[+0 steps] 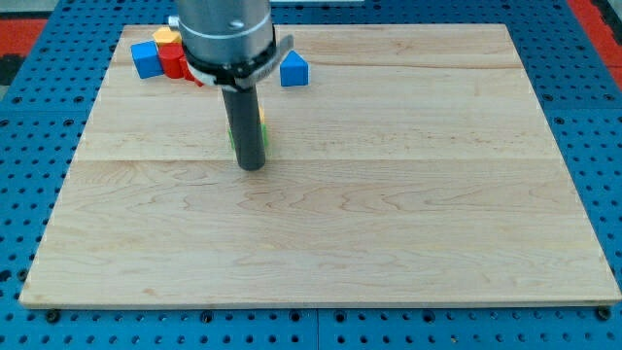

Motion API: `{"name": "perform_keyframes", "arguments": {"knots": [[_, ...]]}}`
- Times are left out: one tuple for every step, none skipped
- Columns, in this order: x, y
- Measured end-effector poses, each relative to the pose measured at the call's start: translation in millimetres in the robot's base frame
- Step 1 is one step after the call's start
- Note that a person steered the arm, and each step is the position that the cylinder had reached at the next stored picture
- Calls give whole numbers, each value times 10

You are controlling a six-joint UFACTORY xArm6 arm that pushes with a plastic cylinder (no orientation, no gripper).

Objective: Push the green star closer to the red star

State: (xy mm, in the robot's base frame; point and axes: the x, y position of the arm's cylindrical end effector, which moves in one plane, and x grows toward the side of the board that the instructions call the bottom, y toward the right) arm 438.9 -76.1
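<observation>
Pale wooden board (389, 243) on blue perforated base (593, 117). My tip (251, 167), a bare dark rod holding nothing, touches the green block (264, 146), shape mostly hidden. Red block (176, 64), blue cube (147, 59) and blue triangular block (293, 70) sit near view's top.

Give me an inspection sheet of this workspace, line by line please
Surface: light wooden board, mostly bare, on a blue perforated table.
Job's things: green block, largely hidden behind the rod, shape unclear; red block at the view's top left, shape unclear.
Clutter: blue block and yellow block beside the red one; blue block to the rod's right; yellow sliver behind the rod.
Tip: my tip sits directly in front of the green block.
Cables: nothing seen.
Surroundings: red strips at the top corners.
</observation>
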Motion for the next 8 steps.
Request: {"name": "perform_keyframes", "arguments": {"knots": [[-85, 220], [-151, 601], [-323, -118], [-449, -878], [-703, -1067], [-364, -887], [-366, -1519], [-522, -1657]]}}
